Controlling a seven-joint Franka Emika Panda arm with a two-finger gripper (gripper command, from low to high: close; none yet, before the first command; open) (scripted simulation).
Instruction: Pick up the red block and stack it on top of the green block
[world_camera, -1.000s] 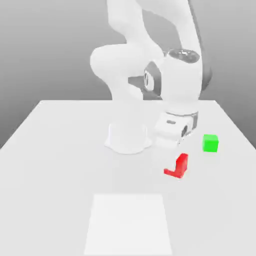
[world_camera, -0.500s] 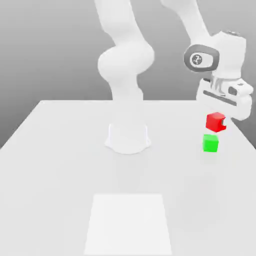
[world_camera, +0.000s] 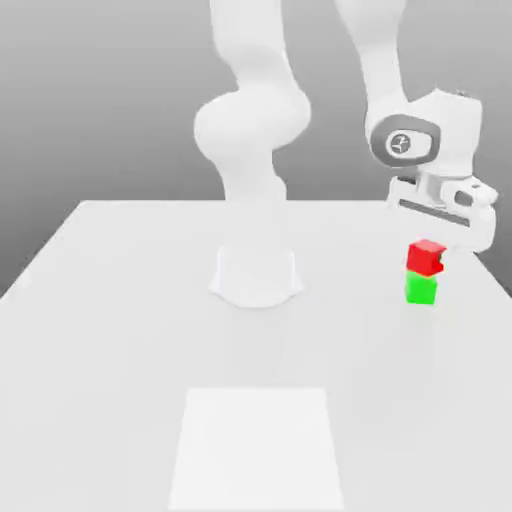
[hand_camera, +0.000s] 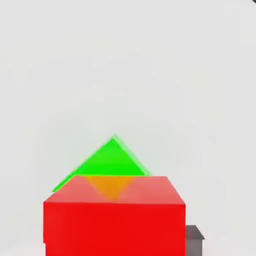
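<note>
The red block (world_camera: 425, 256) sits directly on top of the green block (world_camera: 421, 289) at the exterior view's right side of the white table (world_camera: 120, 330). My gripper (world_camera: 433, 258) is shut on the red block, with the white hand above it. In the hand view the red block (hand_camera: 114, 215) is close up and the green block (hand_camera: 111, 160) shows just beyond it, turned at an angle. One dark fingertip (hand_camera: 194, 239) shows beside the red block.
The arm's round white base (world_camera: 256, 275) stands at the table's middle back. A paler square patch (world_camera: 258, 445) lies on the table near its front edge. The table's right edge runs close to the stacked blocks.
The gripper carried the red block up from the table, over to the exterior view's right, then lowered it onto the green block. The green block has not moved.
</note>
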